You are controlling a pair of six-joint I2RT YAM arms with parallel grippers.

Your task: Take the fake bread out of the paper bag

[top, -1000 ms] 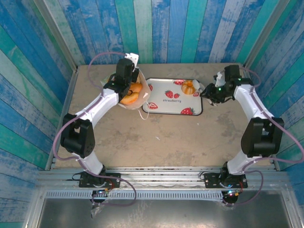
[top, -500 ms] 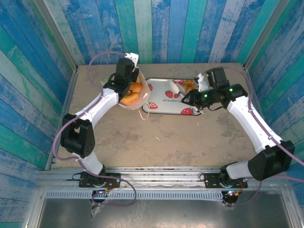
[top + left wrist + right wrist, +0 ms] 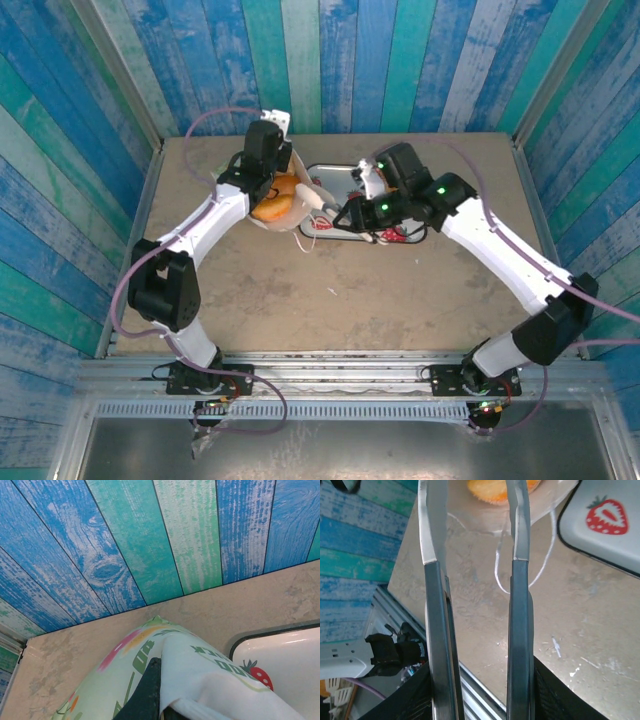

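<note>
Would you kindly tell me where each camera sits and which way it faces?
Top external: high behind the robot, looking down on the table; the left pincer grips the paper bag, the right pincer is open beside it.
Left wrist: on the left arm, looking over the bag's paper to the back wall; one dark finger shows.
Right wrist: on the right arm, looking between its two fingers toward the fake bread.
Shared by all three: the tray.

Beige table (image 3: 330,300) with paper bag (image 3: 192,680) beside strawberry tray (image 3: 285,670)
</note>
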